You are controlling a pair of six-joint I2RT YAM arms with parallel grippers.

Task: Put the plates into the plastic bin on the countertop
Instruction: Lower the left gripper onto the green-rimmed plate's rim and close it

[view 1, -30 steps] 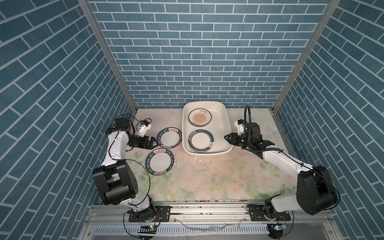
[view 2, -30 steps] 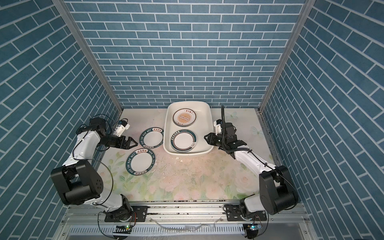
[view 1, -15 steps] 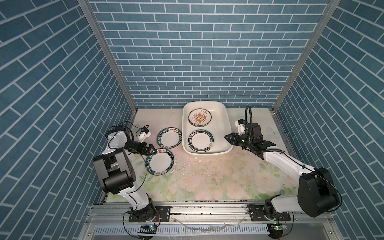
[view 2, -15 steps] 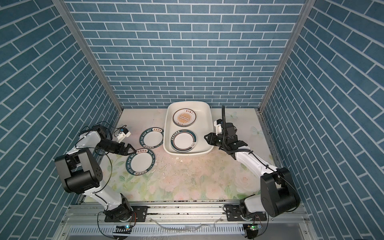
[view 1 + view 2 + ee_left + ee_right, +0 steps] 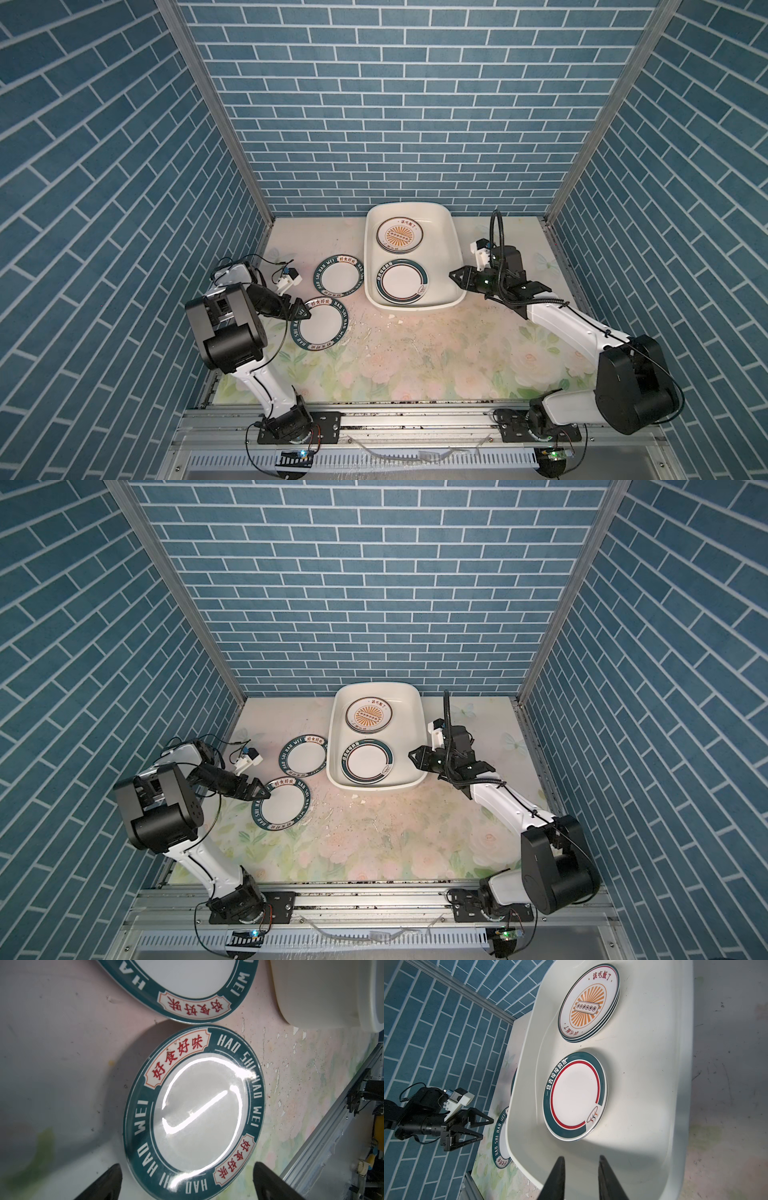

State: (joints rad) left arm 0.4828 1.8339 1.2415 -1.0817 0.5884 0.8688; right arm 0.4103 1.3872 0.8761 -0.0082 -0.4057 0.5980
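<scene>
**Figure.** Two lettered plates lie flat on the floral tabletop (image 5: 415, 357), left of the plastic bin (image 5: 442, 249), which stands at the far middle. The far lettered plate (image 5: 338, 276) sits just beside the bin's left wall. The near lettered plate (image 5: 322, 328) lies just beside it, with a narrow gap between their rims in the left wrist view.

Inside the bin, a stack of sunburst plates (image 5: 588, 1004) occupies the far half. A teal-and-red ringed plate (image 5: 575, 1096) occupies the near half.

The left arm (image 5: 232, 328) reaches in from the left. Its jaws are spread wide and grasp nothing; they straddle the left rim of the near lettered plate, and whether they touch it cannot be told.

The right arm (image 5: 561, 328) reaches from the right. Its jaws are at the bin's right rim and point toward the ringed plate. They are narrowly parted, with nothing between them.

White chips (image 5: 392, 330) dot the tabletop near the bin.
</scene>
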